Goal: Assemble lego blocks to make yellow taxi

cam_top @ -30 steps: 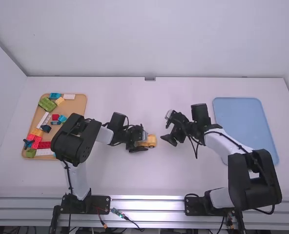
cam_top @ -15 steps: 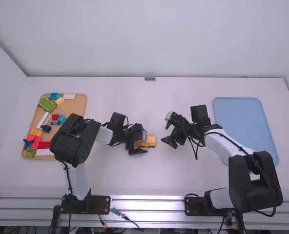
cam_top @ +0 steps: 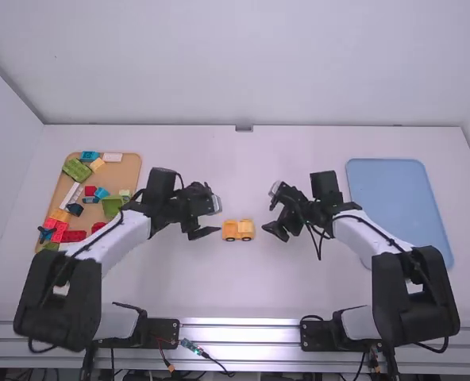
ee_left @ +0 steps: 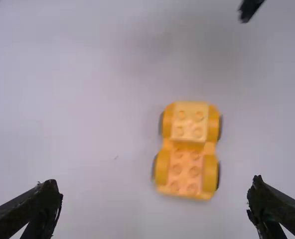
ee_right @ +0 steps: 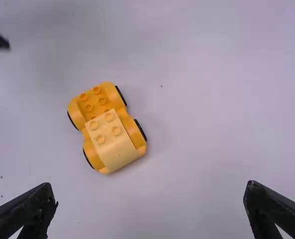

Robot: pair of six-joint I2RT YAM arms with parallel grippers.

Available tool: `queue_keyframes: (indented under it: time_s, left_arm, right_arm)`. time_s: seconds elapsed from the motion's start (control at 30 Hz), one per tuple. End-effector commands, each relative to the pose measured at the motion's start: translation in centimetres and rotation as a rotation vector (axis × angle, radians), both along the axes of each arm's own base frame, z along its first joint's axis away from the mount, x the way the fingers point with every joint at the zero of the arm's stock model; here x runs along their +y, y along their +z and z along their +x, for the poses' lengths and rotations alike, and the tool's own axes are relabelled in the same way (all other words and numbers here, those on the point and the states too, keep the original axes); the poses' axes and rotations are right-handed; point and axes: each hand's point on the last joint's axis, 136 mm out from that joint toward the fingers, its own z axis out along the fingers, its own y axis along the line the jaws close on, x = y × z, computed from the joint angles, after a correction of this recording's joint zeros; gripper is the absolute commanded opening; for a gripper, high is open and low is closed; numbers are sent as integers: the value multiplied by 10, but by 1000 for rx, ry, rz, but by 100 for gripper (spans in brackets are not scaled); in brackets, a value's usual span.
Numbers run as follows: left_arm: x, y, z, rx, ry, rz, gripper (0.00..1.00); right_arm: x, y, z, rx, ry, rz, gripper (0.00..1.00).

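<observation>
Between the two grippers on the table stands a yellow car base (cam_top: 230, 230) with dark wheels. In the left wrist view, a paler yellow sloped brick (ee_left: 189, 122) sits on one end of the car base (ee_left: 185, 172), whose other end has bare studs. The right wrist view also has this pale brick (ee_right: 113, 139) on the car base (ee_right: 91, 102). My left gripper (cam_top: 213, 217), open and holding nothing, is just left of the car; in its wrist view, the left gripper (ee_left: 155, 191) is wide apart. Right of the car is my right gripper (cam_top: 274, 215), the same right gripper (ee_right: 150, 193) being open in its wrist view.
A tan tray (cam_top: 129, 168) with several red, green, blue, white and orange bricks lies at the left, partly under the left arm. At the right lies a blue tray (cam_top: 398, 198), near the right forearm. A wall (cam_top: 243, 63) rises behind the table.
The left gripper has moved left off the car, and the left arm's elbow has swung outward to the left. The car stays in place, now uncovered. The right arm is nearly still.
</observation>
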Motion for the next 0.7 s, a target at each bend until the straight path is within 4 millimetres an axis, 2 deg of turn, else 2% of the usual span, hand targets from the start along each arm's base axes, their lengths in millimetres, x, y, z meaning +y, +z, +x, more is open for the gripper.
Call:
queue_keyframes:
  time_s: [0.0,0.07,0.13,0.27,0.33,0.4,0.5,0.67]
  left_arm:
    - [50,26,28,-71,306,59,99]
    - [77,46,44,-124,476,38,99]
    - [113,72,61,-209,658,0,99]
    - [151,105,79,-262,801,-42,99]
    - [160,114,85,-264,822,-38,99]
    - [181,132,102,-270,912,-50,99]
    - [197,147,119,-247,957,-24,99]
    - [206,168,152,-186,979,-8,99]
  right_arm:
    - [0,9,2,-28,-3,13,99]
    - [1,11,5,-24,-21,23,100]
    - [2,14,9,-25,-43,39,100]
    - [3,16,12,-30,-50,48,100]
    - [4,16,11,-31,-45,48,100]
    - [5,16,10,-27,-42,47,100]
    - [5,15,9,-23,-43,45,100]
    - [5,15,10,-24,-44,46,100]
